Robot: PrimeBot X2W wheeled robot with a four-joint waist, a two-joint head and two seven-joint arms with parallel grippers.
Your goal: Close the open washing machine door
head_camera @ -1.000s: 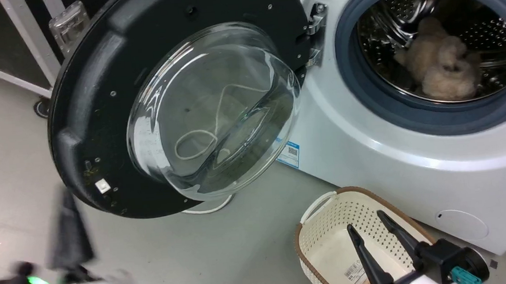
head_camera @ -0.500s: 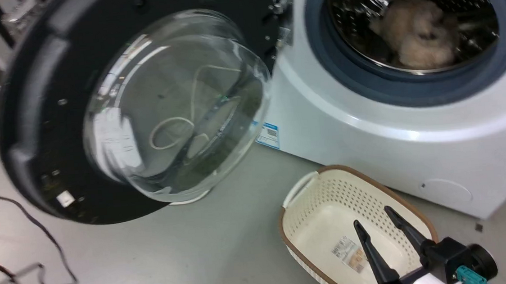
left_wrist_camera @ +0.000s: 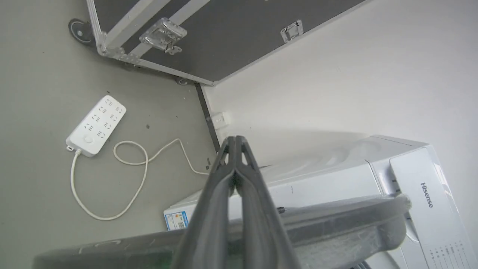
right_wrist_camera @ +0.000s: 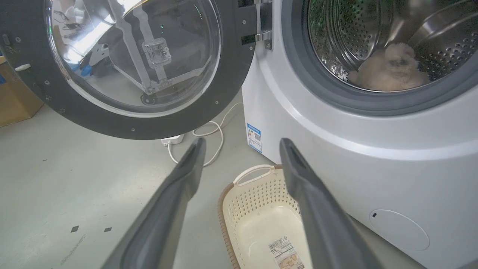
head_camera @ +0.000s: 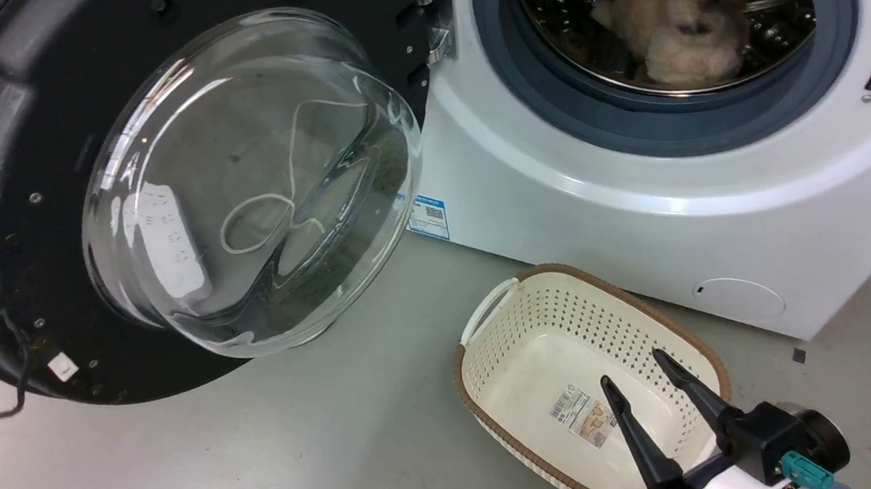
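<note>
The washing machine door (head_camera: 245, 189), black-rimmed with a bulging glass bowl, stands swung wide open to the left of the white washing machine (head_camera: 634, 205). In the right wrist view the door (right_wrist_camera: 130, 63) and the machine (right_wrist_camera: 354, 149) lie ahead of my right gripper (right_wrist_camera: 242, 142). That right gripper (head_camera: 632, 367) is open and empty, low over a basket. In the left wrist view my left gripper (left_wrist_camera: 235, 139) is shut on nothing, its fingers reaching over the door's dark rim (left_wrist_camera: 336, 220). I cannot tell whether they touch it.
A cream perforated basket (head_camera: 488, 326) sits on the floor before the machine. A beige fluffy item (head_camera: 666, 16) lies in the steel drum. Behind the door are a white power strip (left_wrist_camera: 96, 125) with its cord and a dark flight case (left_wrist_camera: 224, 37).
The head camera has turned, so the whole scene has slid left. My left arm, blurred at the lower left a second ago, has left that view. The right gripper stays open.
</note>
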